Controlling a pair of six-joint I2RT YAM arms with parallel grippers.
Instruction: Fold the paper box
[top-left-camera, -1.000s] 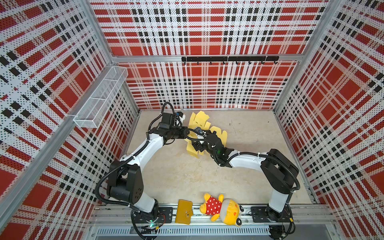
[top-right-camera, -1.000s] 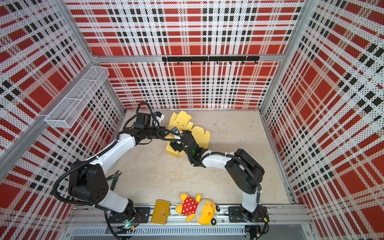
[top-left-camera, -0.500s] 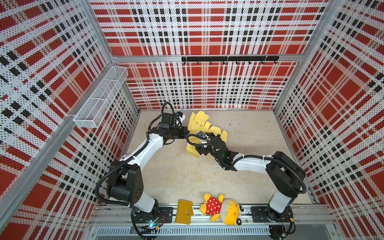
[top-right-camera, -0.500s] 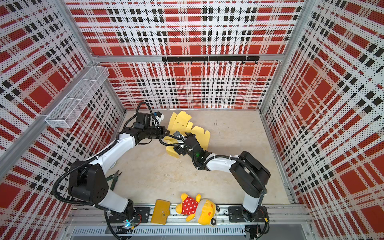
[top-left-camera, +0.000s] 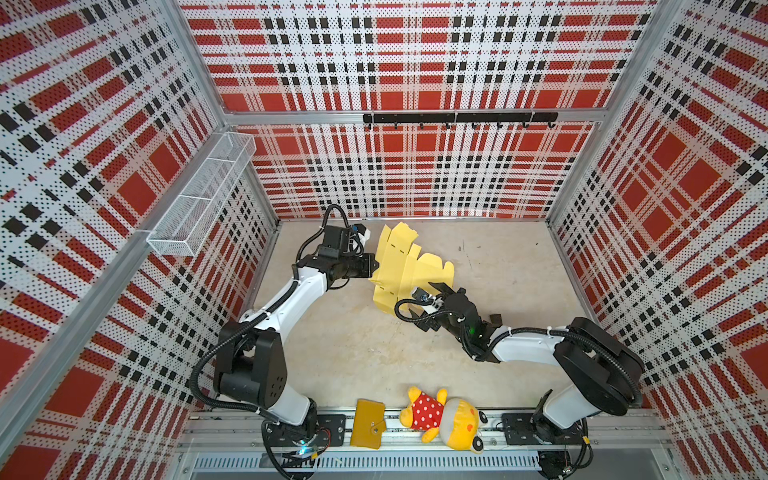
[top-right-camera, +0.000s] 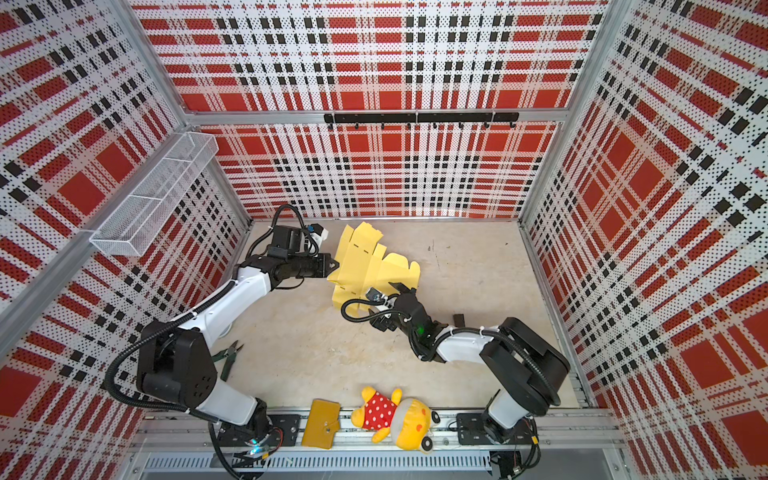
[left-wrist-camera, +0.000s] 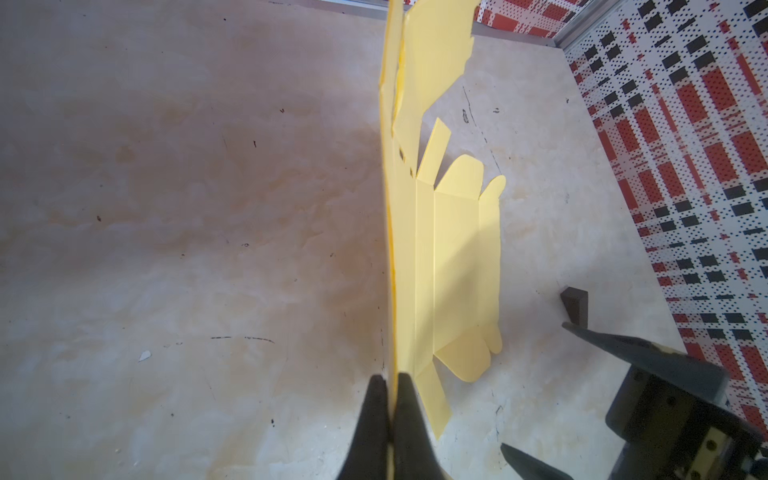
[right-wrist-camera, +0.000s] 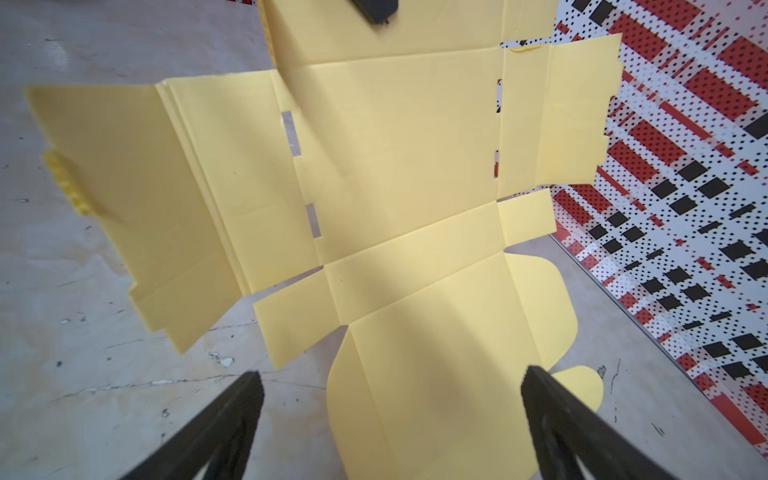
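Left pincer (left-wrist-camera: 390, 378) clamps the paper box (left-wrist-camera: 453, 249); right pincer (right-wrist-camera: 391, 372) gapes, apparently clear.

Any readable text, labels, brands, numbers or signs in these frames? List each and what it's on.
No text can be read in any view.
paper box: blank, only creases and cut slots.
wallet: no print visible, just a snap.
plush toy: white dots on a red shirt, no lettering.
Anything finer is too small to tell.
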